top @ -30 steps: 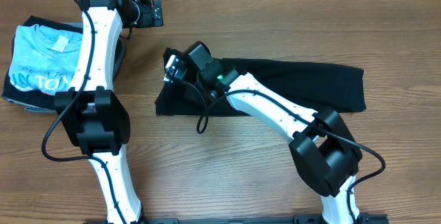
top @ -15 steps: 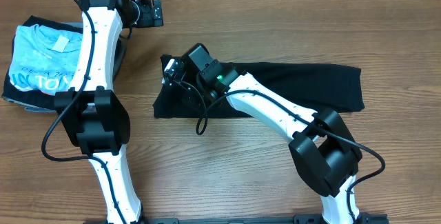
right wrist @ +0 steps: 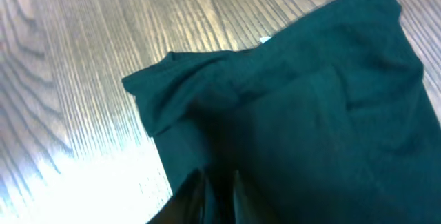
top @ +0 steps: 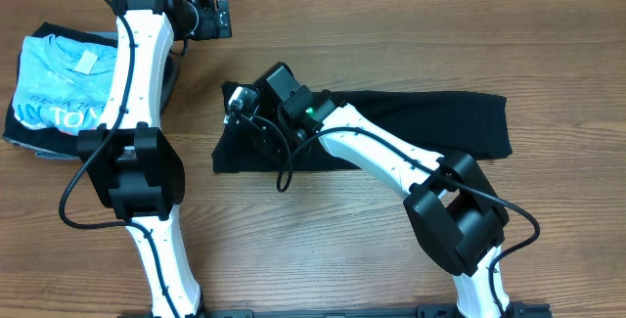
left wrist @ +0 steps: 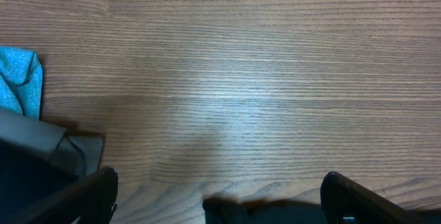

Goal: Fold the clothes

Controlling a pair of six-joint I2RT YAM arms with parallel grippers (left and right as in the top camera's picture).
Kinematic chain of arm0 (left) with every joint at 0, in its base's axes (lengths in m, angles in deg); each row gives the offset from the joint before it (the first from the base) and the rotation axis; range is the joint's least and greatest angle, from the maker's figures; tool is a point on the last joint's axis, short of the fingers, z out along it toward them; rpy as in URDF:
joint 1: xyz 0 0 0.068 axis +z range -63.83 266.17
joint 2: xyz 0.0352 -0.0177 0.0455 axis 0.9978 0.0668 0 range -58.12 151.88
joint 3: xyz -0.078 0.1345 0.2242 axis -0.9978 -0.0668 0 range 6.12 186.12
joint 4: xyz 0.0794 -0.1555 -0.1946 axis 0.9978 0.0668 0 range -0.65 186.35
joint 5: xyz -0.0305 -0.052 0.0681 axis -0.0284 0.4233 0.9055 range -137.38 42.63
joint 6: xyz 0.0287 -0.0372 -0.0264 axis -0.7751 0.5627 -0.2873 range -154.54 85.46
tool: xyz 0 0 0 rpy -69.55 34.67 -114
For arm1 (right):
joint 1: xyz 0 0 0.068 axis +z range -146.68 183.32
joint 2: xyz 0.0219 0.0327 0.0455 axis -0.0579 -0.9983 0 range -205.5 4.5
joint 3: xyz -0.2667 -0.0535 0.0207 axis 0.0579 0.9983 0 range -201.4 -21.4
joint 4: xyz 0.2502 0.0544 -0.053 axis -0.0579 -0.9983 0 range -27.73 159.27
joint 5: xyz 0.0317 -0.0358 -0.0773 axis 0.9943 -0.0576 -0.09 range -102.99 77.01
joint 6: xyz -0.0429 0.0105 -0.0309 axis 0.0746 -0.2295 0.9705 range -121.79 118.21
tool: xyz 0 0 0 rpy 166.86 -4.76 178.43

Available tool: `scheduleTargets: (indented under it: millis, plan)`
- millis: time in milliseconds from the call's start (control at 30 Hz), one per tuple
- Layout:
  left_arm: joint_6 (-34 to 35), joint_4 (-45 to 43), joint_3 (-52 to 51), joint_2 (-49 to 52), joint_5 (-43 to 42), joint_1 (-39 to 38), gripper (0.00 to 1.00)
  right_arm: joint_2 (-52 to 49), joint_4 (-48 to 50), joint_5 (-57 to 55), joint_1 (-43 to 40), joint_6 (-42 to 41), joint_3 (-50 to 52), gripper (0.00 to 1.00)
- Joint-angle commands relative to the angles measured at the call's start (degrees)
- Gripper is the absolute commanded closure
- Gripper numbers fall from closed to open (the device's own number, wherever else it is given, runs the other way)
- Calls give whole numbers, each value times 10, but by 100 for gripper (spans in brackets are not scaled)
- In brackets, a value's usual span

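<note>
Pale wood-grain table (top: 342, 254) under long black T-shirt (top: 460, 122)

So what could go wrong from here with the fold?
The right gripper is raised over the rumpled left end of the black T-shirt; the cloth could catch on it and lift when it pulls away. That end also lies skewed, so the next fold may come out uneven.

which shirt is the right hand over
The black T-shirt, spread as a long strip mid-table; the right hand is at its left end. The light blue T-shirt lies folded at the far left.
</note>
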Motion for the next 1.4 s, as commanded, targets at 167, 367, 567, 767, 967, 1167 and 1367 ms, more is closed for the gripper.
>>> scheduleTargets:
  millis: [167,367,567,767,967,1167,1367]
  plan:
    - [3,6,6,-3,-20,-2,10,36,-2,-11,-16,-75,-24,47]
    - [-12,54,5,-9,-125,-24,87,142,-109,-87,-152,-178,-34,46]
    - [-23,155,5,-8,-120,-61,96,152,-302,-77,-357,-245,-34,47]
    - [-19,255,5,-8,-87,-88,96,150,-416,-55,-556,-273,-21,46]
    - [-18,299,-14,-3,-86,-90,96,148,-421,-5,-690,-270,57,46]
    - [-6,252,-113,-3,-87,-90,96,135,-388,68,-739,-236,126,45]
    - [-7,247,-135,-3,-87,-92,96,116,-358,86,-737,-223,132,41]
